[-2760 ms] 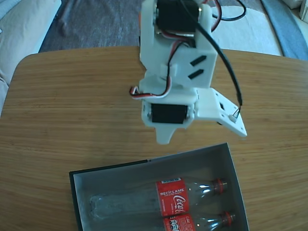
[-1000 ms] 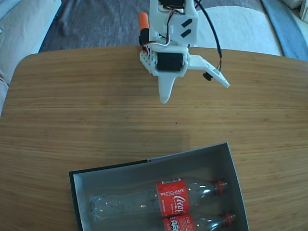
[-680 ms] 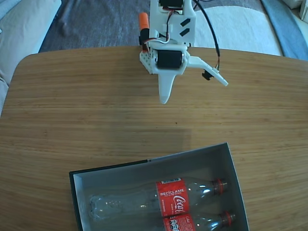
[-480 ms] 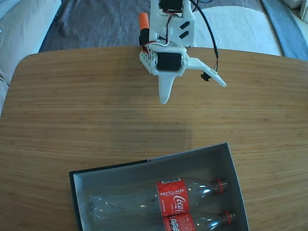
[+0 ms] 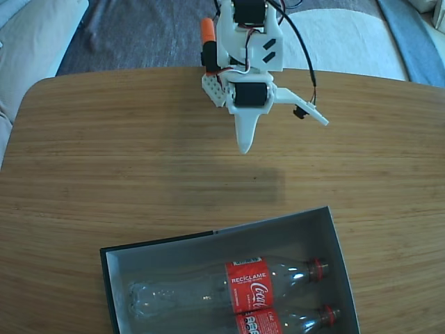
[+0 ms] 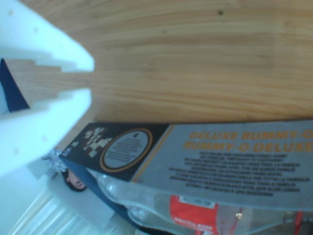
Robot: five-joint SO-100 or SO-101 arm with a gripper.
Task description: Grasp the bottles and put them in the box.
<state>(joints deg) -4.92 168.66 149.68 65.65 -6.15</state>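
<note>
1. At the bottom of the frame in the fixed view, the box [image 5: 222, 240] sits on the wooden table [image 5: 104, 153] with its grey inside showing; its lower part runs off the picture.
2. Inside it lie the bottles, side by side and lengthwise, caps toward the right: the upper bottle [image 5: 247, 284] in full, the lower bottle [image 5: 261, 323] cut by the frame's bottom edge. They look to be touching along their labels.
3. Upper centre: the gripper [image 5: 281, 133] hangs above bare table, well apart from the box. The fingers point down the frame, the camera mount sticks out to the right; the jaws are closed and hold nothing.
4. In the wrist view the white fingers [image 6: 44, 54] fill the upper left with only wood grain between them (the gap looks narrow here because the jaws are closed). The box wall [image 6: 205, 156] with orange lettering crosses the lower half, a bottle [image 6: 190, 215] behind it.
5. Judgement: both bottles look stowed, and no other shows on the table; lying flat suits a shallow box.
</note>
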